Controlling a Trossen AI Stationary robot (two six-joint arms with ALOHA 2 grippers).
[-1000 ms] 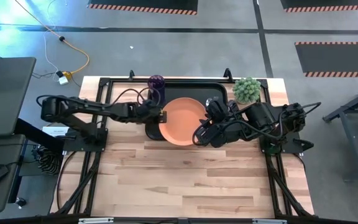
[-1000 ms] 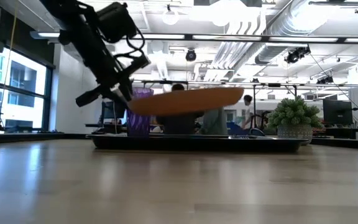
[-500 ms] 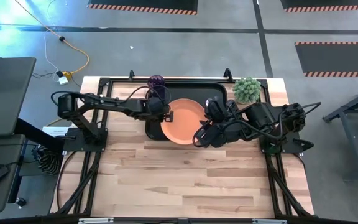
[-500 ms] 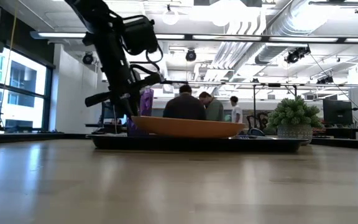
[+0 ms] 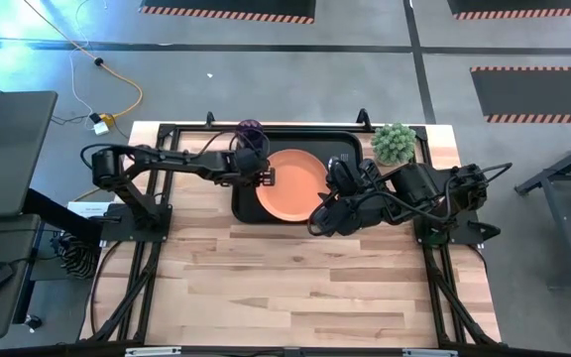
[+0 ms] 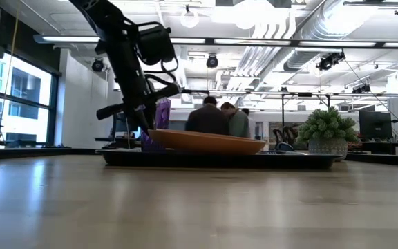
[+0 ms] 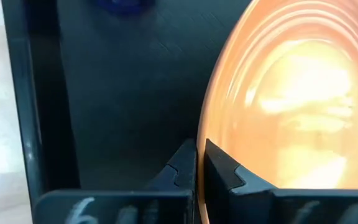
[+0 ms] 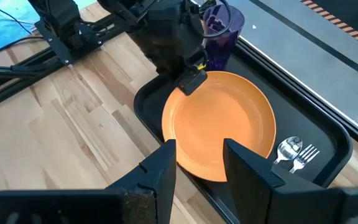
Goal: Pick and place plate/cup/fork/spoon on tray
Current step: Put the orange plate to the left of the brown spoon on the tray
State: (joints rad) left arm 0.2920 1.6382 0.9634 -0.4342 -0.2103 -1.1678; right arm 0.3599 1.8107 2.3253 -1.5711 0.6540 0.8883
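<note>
The orange plate [image 5: 290, 185] lies in the black tray [image 5: 342, 205], its left rim slightly raised in the low view [image 6: 206, 142]. My left gripper [image 5: 266, 178] is shut on that left rim. The purple cup [image 5: 250, 134] stands in the tray's far left corner, just behind the gripper. The spoon [image 8: 288, 148] and fork [image 8: 303, 155] lie side by side in the tray to the plate's right. My right gripper [image 5: 317, 220] hovers open and empty above the tray's near edge, at the plate's near right side. My left gripper pinches the plate's left rim [image 7: 199, 146] between its two fingers, one on the upper face and one beneath. The fingers come from the table's left, slanting down. The held rim is a little raised, and the plate's right part rests in the tray.
A green bushy plant [image 5: 394, 144] stands at the table's far right corner, beside the tray. Bare wooden tabletop [image 5: 295, 288] stretches over the near half. People show in the room beyond the table in the low view [image 6: 209, 117].
My left gripper has moved toward the table's right and far side and down, still shut on the plate's rim. The plate, which was lifted clear and tilted over the tray's near edge, has come down level and now lies inside the tray.
</note>
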